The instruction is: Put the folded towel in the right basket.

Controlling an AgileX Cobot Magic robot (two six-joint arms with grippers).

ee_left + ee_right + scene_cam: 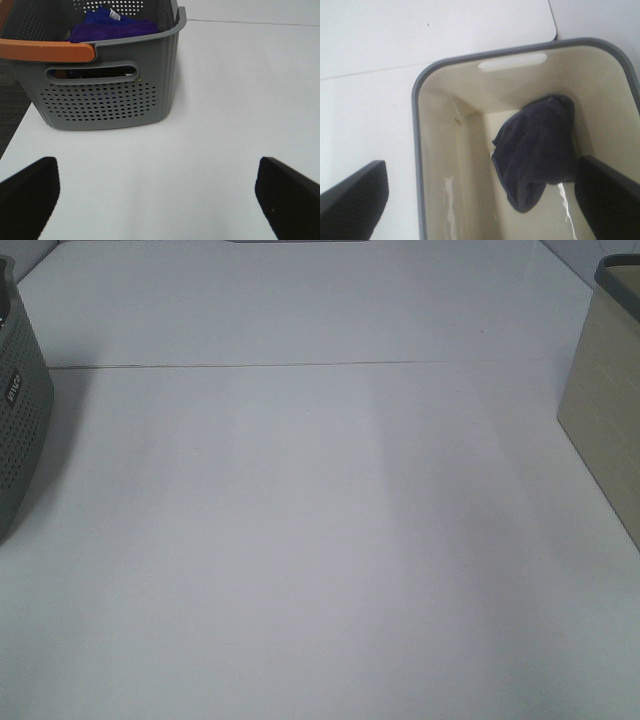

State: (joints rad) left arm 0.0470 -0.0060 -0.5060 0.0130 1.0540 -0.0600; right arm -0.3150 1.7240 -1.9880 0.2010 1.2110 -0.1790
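From the high camera, a white tabletop [300, 540] lies between a grey perforated plastic basket [18, 410] at the left edge and a cream plastic basket with a grey rim [605, 400] at the right edge. The left wrist view shows the left gripper [157, 192] spread wide above the table, near the grey basket, which holds purple-blue cloths [115, 26] and has an orange handle [47, 51]. In the right wrist view, the right gripper [482, 197] hangs spread open over the cream basket, where the crumpled dark navy towel [537, 150] lies inside.
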